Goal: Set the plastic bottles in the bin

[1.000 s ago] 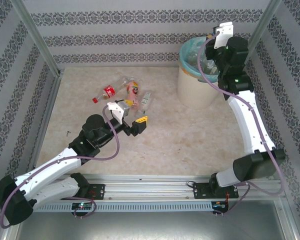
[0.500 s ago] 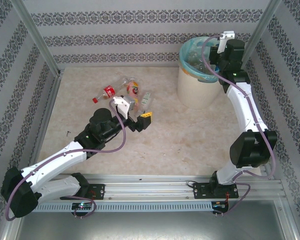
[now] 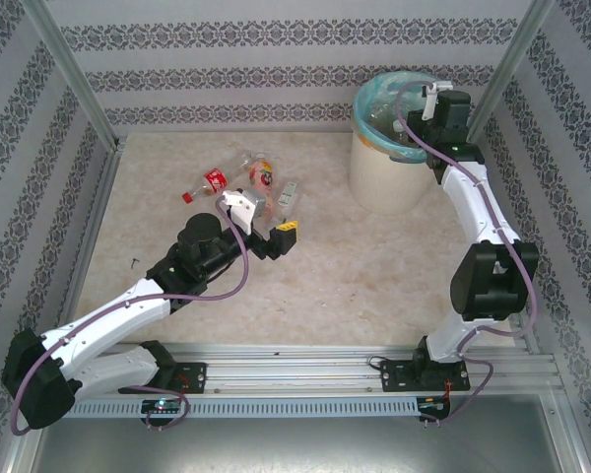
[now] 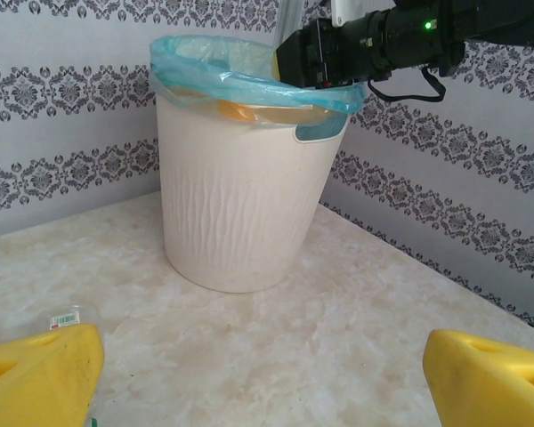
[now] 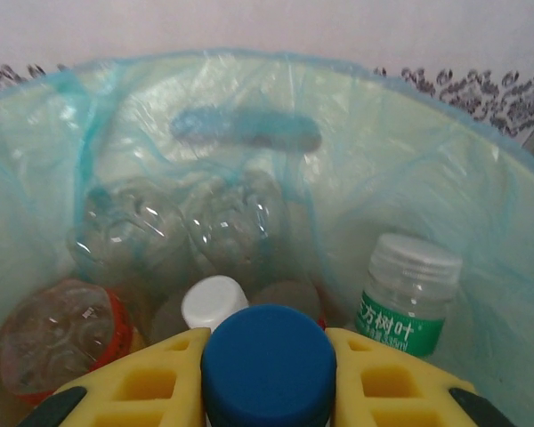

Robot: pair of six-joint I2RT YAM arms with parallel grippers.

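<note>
The cream-white bin [image 3: 386, 177] with its turquoise liner stands at the back right of the table. My right gripper [image 3: 415, 126] reaches down into its mouth, shut on a blue-capped plastic bottle [image 5: 267, 363] held between the yellow fingers [image 5: 142, 378]. Below it lie a green-label bottle [image 5: 406, 302], a red-label one [image 5: 58, 334], a white-capped one [image 5: 214, 302] and clear ones [image 5: 222, 227]. A few more bottles lie on the table: a red-label one [image 3: 212, 182], one with an orange label [image 3: 262, 172] and a clear one [image 3: 289, 197]. My left gripper [image 3: 281, 236] stands open just in front of them, nothing between its fingers [image 4: 40, 374].
Patterned walls and metal posts [image 3: 74, 79] close in the marble table [image 3: 355, 266] on three sides. In the left wrist view the bin [image 4: 240, 196] stands ahead with the right arm [image 4: 374, 44] over its rim. A small dark speck [image 3: 135, 262] lies at the table's left.
The right arm has folded in and dipped its gripper with the bottle lower into the bin. The left gripper moved slightly right toward the loose bottles, then stayed put.
</note>
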